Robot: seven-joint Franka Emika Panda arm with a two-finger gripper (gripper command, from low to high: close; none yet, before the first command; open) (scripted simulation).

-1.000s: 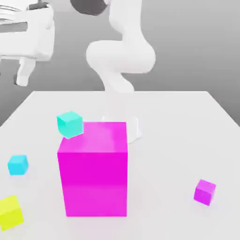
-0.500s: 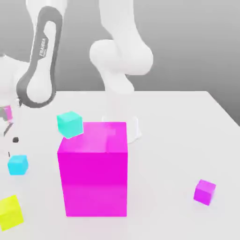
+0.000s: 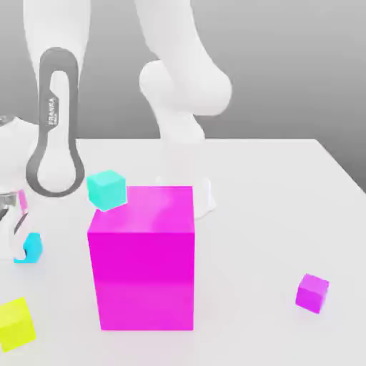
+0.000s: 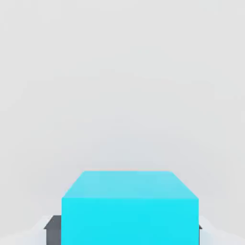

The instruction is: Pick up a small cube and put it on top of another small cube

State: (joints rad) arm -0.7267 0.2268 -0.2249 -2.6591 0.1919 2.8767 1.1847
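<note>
Clamped on the blue cube (image 4: 130, 221), the gripper (image 3: 13, 246) has one finger pad (image 4: 54, 230) against one side of it and the other finger against the opposite side, the jaws parted only by the cube's own width. In the hand view the cube sits squarely between them, its faces lined up with the fingers. In the exterior view the gripper points down at the far left, one finger covering part of the cube, which is at or close to the surface of the white table (image 3: 264, 214); whether it touches the table I cannot tell.

Close by on the exterior view's left, nearer the camera, lies the yellow cube (image 3: 16, 324), partly cut off by the picture's edge. To the exterior view's right of the gripper stands the big magenta block (image 3: 144, 268), upright and much taller than the small cubes, with bare table between it and the blue cube. A turquoise cube (image 3: 107, 190) appears at the block's far left top corner; whether it rests on the block or lies behind it I cannot tell. Well apart on the block's other side, the small purple cube (image 3: 312, 293) lies on the table with open room all around it. Bare table also stretches behind it toward the far edge.
</note>
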